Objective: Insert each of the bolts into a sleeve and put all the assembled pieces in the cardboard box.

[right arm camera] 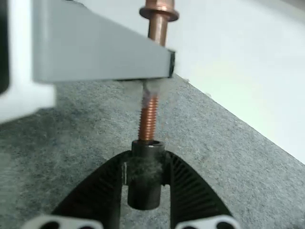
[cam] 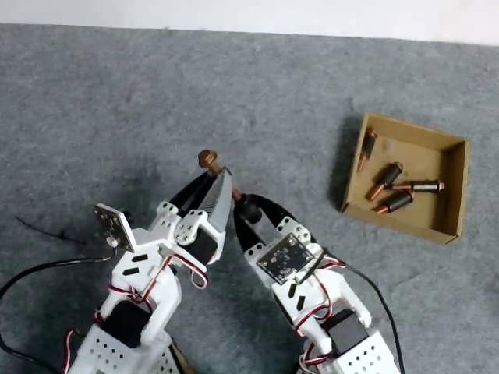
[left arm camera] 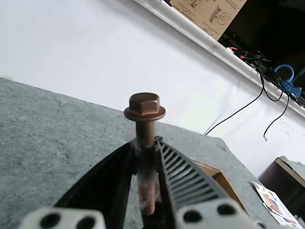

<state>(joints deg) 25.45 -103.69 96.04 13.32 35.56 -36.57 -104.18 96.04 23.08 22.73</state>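
Note:
My left gripper (cam: 217,181) is shut on a copper bolt (left arm camera: 145,124), whose hex head (cam: 207,159) sticks out beyond the fingertips. My right gripper (cam: 245,209) is shut on a black sleeve (right arm camera: 145,174), held just right of the left one. In the right wrist view the bolt's threaded tip (right arm camera: 148,121) meets the sleeve's mouth, with the left gripper's finger (right arm camera: 95,47) crossing in front. The cardboard box (cam: 456,195) lies at the right and holds several assembled pieces (cam: 386,179).
Grey carpet covers the table, with open room at the left and the back. A white wall runs along the far edge. Red and black cables (cam: 31,273) trail from the arm bases at the front.

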